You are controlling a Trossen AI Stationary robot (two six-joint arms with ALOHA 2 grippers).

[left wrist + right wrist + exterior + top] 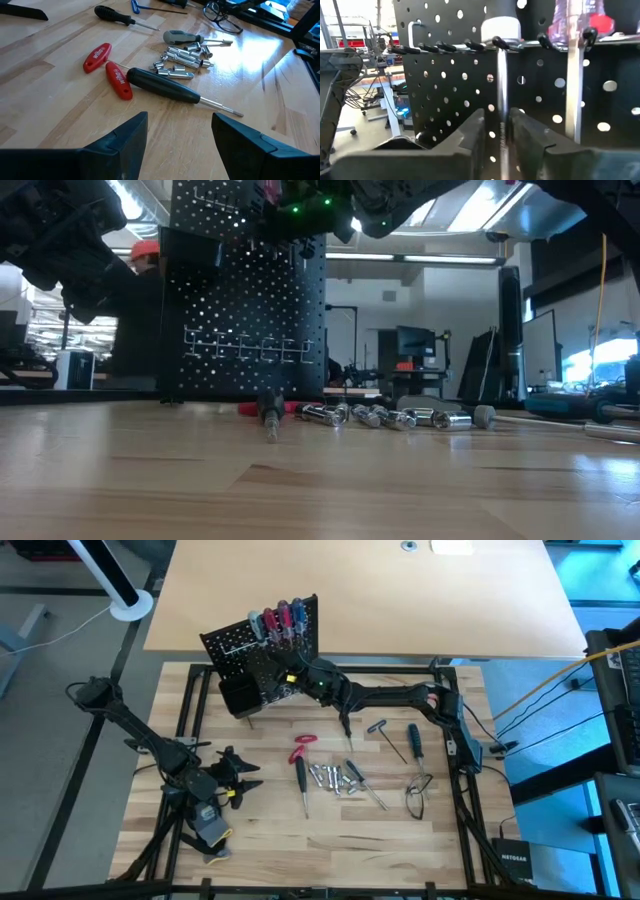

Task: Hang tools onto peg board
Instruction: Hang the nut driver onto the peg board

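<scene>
Care suits this step: the right gripper (504, 131), opening around a screwdriver (500, 75) shaft at the peg board (232, 645), should probably back away now that the handle sits on the hook rail, left gripper (180, 137) idling spread over the worktop (270, 840).

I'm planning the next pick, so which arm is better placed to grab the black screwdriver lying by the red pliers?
Left, probably. The left hand is open and faces the black screwdriver beside the red pliers. The right hand is at the peg board, opening around a tool's metal shaft.
</scene>
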